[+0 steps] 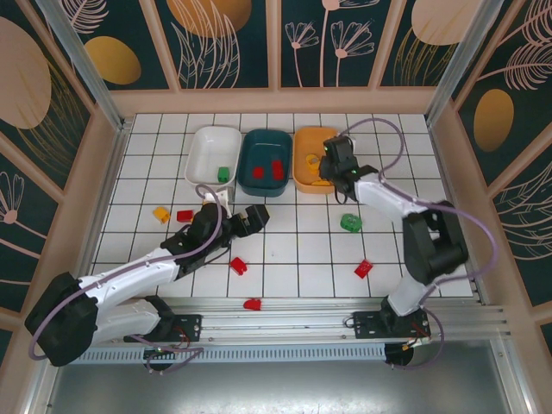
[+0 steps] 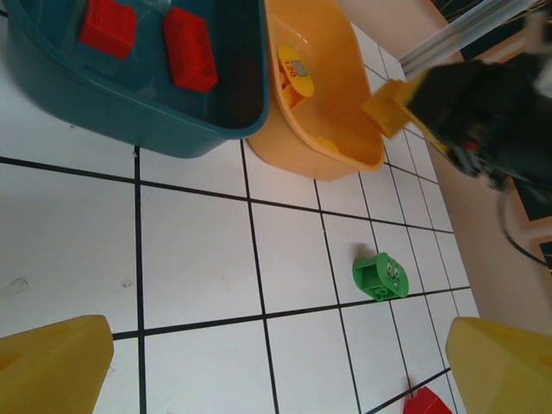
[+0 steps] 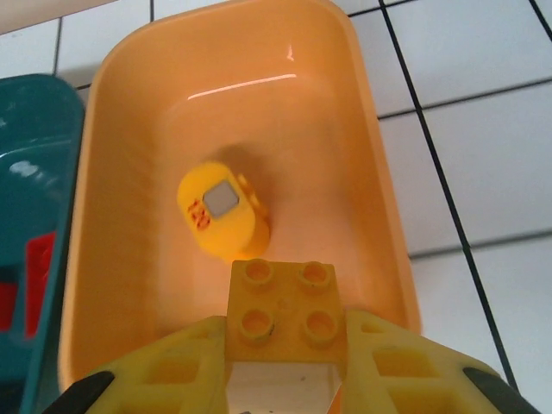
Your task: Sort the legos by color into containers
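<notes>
Currently, three trays stand side by side at the far edge of the tiled worktop [image 1: 151, 177]; the white tray [image 1: 203, 142] is leftmost and holds one green brick [image 1: 223, 173]; in front of it, a yellow brick [image 1: 160, 214] lies just beside a red brick [image 1: 184, 216] on the tiles; the left claw [image 2: 276, 345] hovers over bare tiles near the front of the teal tray [image 1: 259, 142], jaws spread wide with nothing between them; nearer the arm bases, a second red brick [image 1: 238, 266] and a third red brick [image 1: 252, 304] lie apart on the worktop; the teal tray, middle of the row, contains two red pieces [image 2: 190, 47] side by side; the orange tray [image 3: 379, 172] is rightmost, just beside the teal tray; on its floor rests a rounded yellow piece [image 3: 222, 211] with a grey square on its face; the right claw [image 3: 287, 332] is positioned above the near end of the orange tray, its fingers [image 3: 405, 371] closed on a yellow-orange square brick [image 3: 285, 302], four studs facing the wrist camera; right of the arms' midline, a green rounded brick [image 1: 350, 222] lies on the tiles; a fourth red brick [image 1: 363, 269] lies nearer the right arm base, apart from it.
</notes>
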You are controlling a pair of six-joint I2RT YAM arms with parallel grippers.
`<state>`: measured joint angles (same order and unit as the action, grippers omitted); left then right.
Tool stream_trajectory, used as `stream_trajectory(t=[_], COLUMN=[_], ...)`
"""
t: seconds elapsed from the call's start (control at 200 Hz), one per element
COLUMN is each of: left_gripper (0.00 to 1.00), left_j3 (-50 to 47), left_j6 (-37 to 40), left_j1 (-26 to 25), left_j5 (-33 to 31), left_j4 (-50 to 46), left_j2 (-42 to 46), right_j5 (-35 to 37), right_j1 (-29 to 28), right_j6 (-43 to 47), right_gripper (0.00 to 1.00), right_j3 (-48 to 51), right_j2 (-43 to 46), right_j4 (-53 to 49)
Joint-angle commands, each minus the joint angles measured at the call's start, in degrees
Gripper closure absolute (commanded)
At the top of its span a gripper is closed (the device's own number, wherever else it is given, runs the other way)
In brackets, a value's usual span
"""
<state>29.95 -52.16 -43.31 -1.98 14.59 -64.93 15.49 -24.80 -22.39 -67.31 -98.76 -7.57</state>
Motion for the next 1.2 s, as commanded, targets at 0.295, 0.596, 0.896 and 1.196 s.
stream_trajectory(t=[0.295, 0.596, 0.896, 1.196], left_gripper=[0.01, 0.01, 0.01, 0.01], left_j3=[-1.0, -2.2, -3.0, -4.0], left_j6=[-0.4, -0.7, -0.3, 1.7], left_j1=[0.4, -1.1, -2.3, -2.7], left_j5=[7.5, 9.2, 9.4, 4.3], left_j4=[5.1, 9.7, 11.0, 5.6], left_j2=[-3.8, -5.7, -6.1, -1.7], right_j5=[-0.7, 1.6, 4.0, 1.3], right_j1=[0.7, 0.0, -0.5, -0.3], right_j6=[6.3, 7.0, 2.5, -2.1], right_gripper=[0.44, 0.29, 0.31, 0.18], right_j3=[-14.9, -11.5, 1.9, 23.0], right_j2=[-13.8, -9.0, 5.8, 21.5], right_j4=[-2.2, -2.3, -1.8, -1.9])
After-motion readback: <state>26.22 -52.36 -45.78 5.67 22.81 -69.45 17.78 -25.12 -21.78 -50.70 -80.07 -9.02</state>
